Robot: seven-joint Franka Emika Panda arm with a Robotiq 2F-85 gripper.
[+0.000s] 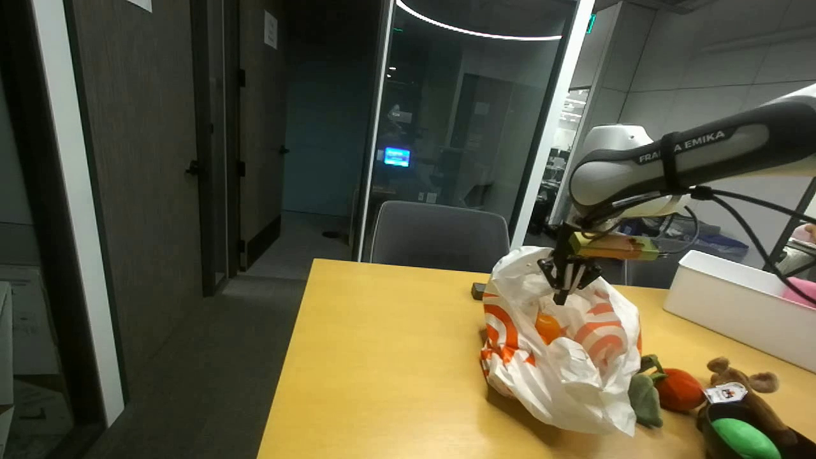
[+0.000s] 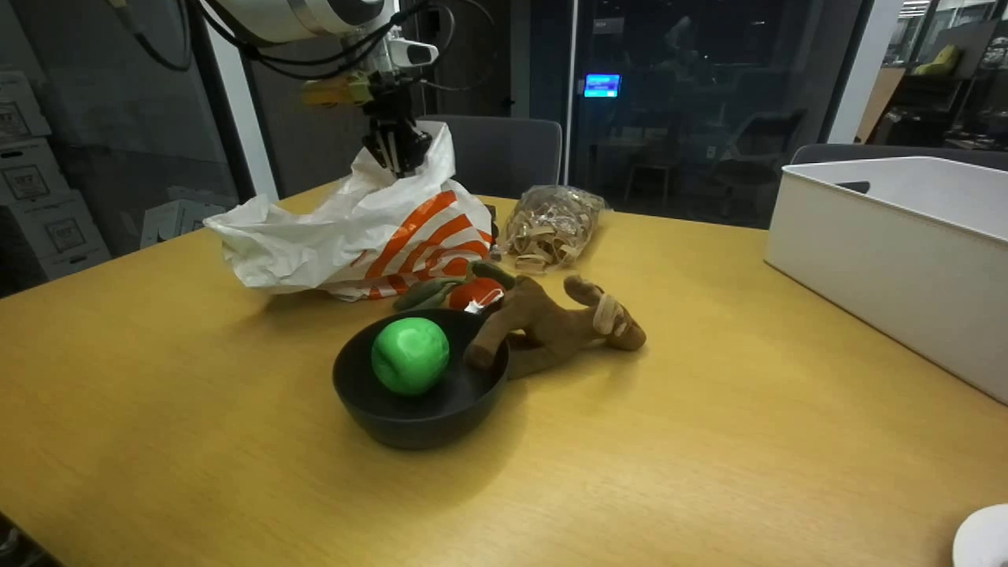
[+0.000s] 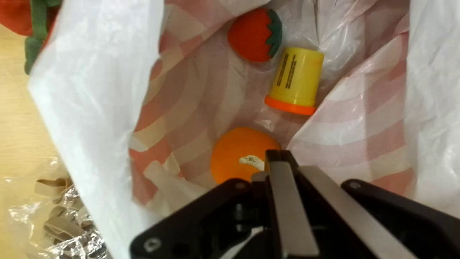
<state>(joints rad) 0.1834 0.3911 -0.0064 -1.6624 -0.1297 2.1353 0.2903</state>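
White bag [image 1: 574,379] around orange [image 3: 237,151], brown plush [image 2: 555,319] against black bowl [image 2: 421,425]

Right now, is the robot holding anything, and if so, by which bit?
Nothing, as far as I can see. The fingers are shut together with nothing showing between them; the orange is below, in the bag.

Tbl [image 2: 669,457] w/ bag [image 2: 358,236]; blk bowl [image 2: 421,421]; wht bin [image 2: 890,276].

"FRA…A EMIKA" on the robot arm [image 1: 717,153], middle letters under a black strap [image 1: 670,162]
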